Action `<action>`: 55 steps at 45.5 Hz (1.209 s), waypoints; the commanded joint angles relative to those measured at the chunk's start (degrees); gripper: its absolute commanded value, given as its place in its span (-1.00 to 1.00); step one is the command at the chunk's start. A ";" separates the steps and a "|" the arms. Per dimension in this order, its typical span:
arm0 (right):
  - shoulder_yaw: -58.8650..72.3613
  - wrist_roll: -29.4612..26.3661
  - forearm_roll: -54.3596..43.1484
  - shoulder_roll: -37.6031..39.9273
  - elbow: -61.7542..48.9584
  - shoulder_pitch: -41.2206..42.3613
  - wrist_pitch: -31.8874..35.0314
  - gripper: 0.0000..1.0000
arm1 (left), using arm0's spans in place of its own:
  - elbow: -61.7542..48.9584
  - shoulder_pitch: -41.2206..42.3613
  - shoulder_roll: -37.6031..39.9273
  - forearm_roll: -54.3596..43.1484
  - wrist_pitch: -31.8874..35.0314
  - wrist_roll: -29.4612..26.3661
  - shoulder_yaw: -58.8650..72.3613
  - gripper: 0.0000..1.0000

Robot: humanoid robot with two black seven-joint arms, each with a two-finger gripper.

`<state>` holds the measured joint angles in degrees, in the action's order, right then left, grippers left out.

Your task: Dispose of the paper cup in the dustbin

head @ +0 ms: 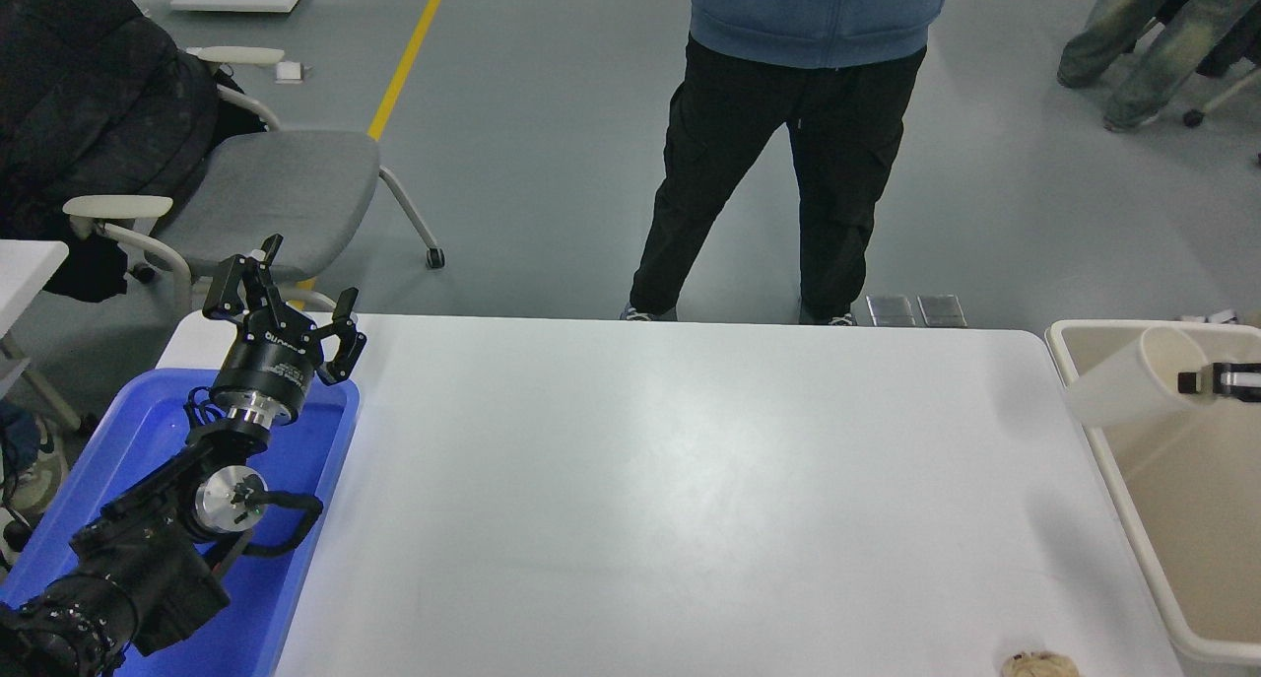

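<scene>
Crumpled brown paper ball (1040, 665): at the near edge of the white table (670, 490), toward its right corner, partly cut off by the picture's bottom.
Left arm: parked at the lower left, lying over the blue plastic tray (296, 569) that sits on the table's left end.
Left gripper (286, 307): raised above the tray's far rim, fingers spread apart, holding nothing.
Dustbin (1108, 460): large beige bin beside the table's right end; its long left rim runs along the table edge, and its interior shows pale and bare where visible.
Paper cup (1133, 389): cream-white, tilted nearly on its side in the air, mouth turned right and base pointing left; it hangs over the dustbin's far left corner, crossing above the rim.
Right gripper (1197, 381): enters at the right edge, only its tip in view; the fingers pinch the paper cup at its rolled rim.
Grey chair (256, 194): on the floor beyond the table's left corner.
Person (788, 135): standing at the far side, blue jacket and black trousers.
</scene>
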<state>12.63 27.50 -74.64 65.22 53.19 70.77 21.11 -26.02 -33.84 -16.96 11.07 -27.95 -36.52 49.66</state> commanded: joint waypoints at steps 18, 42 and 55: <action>-0.77 1.60 3.17 -0.44 -17.48 1.66 0.78 -1.00 | 0.00 0.00 0.00 0.01 0.00 -0.04 -0.01 1.00; 0.02 -5.69 51.68 -7.03 -34.11 -13.89 0.69 -1.00 | 0.00 0.00 0.00 0.01 0.00 -0.04 -0.01 1.00; -1.12 -20.10 87.10 -15.56 -41.06 -23.04 -6.16 -1.00 | 0.00 0.00 0.00 0.01 0.00 0.05 -0.01 1.00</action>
<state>12.36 18.33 -15.35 55.38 17.02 54.93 20.62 -26.01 -33.84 -16.96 11.06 -27.95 -36.52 49.66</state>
